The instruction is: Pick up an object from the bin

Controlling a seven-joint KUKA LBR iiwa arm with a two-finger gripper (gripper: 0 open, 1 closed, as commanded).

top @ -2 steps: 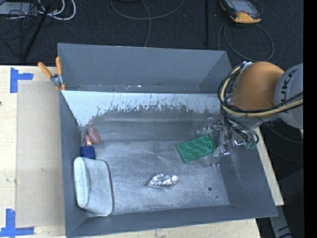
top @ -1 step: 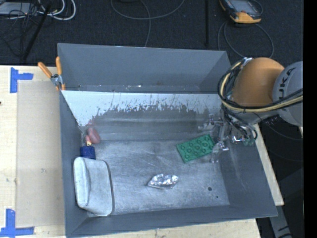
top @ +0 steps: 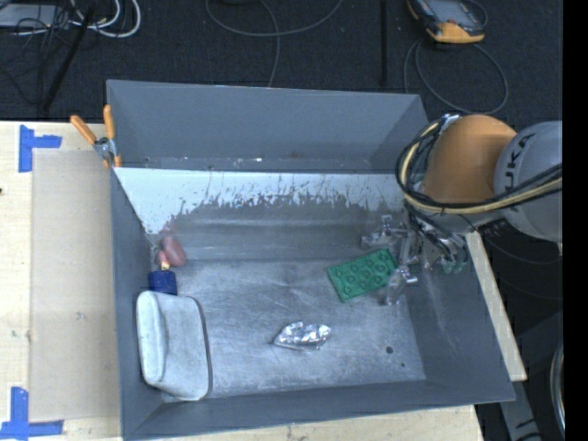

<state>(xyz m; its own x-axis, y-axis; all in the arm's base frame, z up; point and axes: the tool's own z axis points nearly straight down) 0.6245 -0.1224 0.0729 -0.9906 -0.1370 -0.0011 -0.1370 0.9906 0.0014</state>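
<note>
End effector (top: pixel 401 269) low at bin's (top: pixel 276 136) 3 o'clock, at right edge of green studded plate (top: pixel 362 275). Apart or together: cannot tell. Plate rests on bin floor near right wall. Advice: seat grip squarely across thin plate edge, lift straight up, keep off wall. Crumpled foil (top: pixel 301 335) at 6 o'clock, well apart.

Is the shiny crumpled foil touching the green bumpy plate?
Apart. The camera view shows bare grey bin floor between the crumpled foil and the green studded plate.
</note>
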